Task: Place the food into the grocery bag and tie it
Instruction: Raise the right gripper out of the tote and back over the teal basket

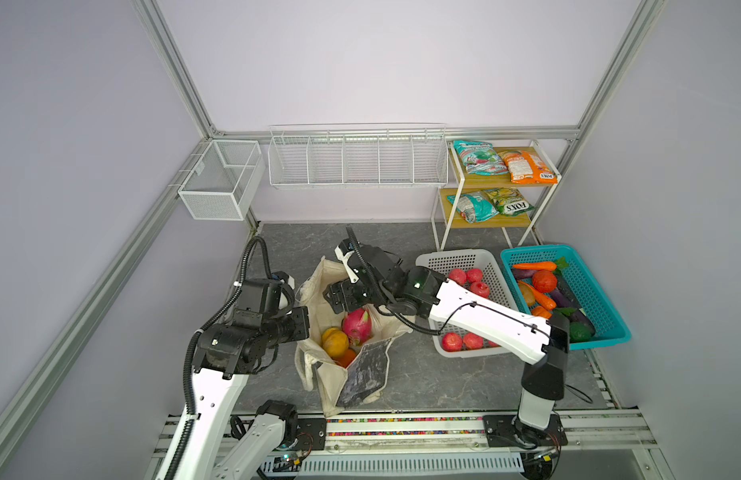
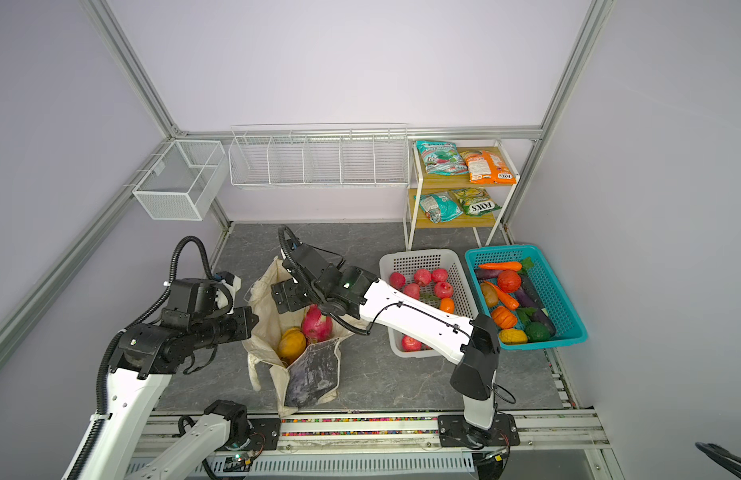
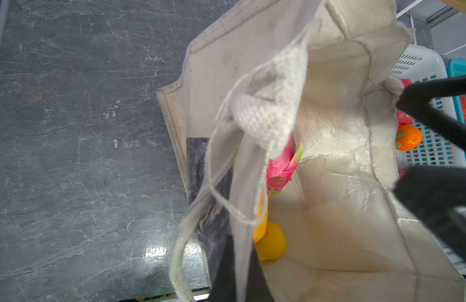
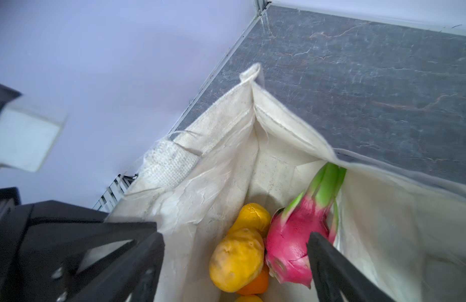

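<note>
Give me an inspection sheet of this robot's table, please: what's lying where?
Surface: grey marbled tabletop; no spills seen.
Job's things: cream bag stands open, untied; dragon fruit, yellow fruit and orange inside.
Clutter: white basket of red fruit; teal basket of vegetables.
Grippers: left gripper shut on the bag's edge; right gripper open over the dragon fruit.
Cables: black ribbed hose loops over the left arm; nothing snagged seen.
Surroundings: wire racks on the wall; shelf with snack packets.
</note>
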You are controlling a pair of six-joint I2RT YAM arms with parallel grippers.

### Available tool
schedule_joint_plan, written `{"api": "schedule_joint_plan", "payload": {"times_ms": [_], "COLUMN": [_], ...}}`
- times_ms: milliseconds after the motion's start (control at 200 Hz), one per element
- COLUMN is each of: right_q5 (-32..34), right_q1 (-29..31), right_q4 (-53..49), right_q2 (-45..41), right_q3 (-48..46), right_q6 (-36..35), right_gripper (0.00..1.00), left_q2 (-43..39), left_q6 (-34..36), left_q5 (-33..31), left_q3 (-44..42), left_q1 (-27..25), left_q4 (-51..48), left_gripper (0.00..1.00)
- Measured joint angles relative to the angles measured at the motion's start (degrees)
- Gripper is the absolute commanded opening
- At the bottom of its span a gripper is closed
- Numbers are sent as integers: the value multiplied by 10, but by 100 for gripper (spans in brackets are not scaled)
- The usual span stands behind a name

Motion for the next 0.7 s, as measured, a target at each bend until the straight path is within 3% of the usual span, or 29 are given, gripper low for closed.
{"api": "schedule_joint_plan", "payload": {"times_ms": [205, 305, 700], "right_q5": [90, 127, 203], "right_q1": [-9, -42, -353], "right_q4": [-16, -33, -120], "right_q2": [-70, -115, -234], "right_q3": [-35, -62, -217], "right_q6": [-45, -60, -25], "right_gripper": [88, 88, 88], "left_q2": [5, 9, 15], "left_q6": [0, 0, 0], "left_q5": [3, 7, 18], "left_q3": [0, 0, 0], "left_q1": [0, 0, 0], "left_q4": [4, 6, 13], "left_gripper": [0, 0, 0]}}
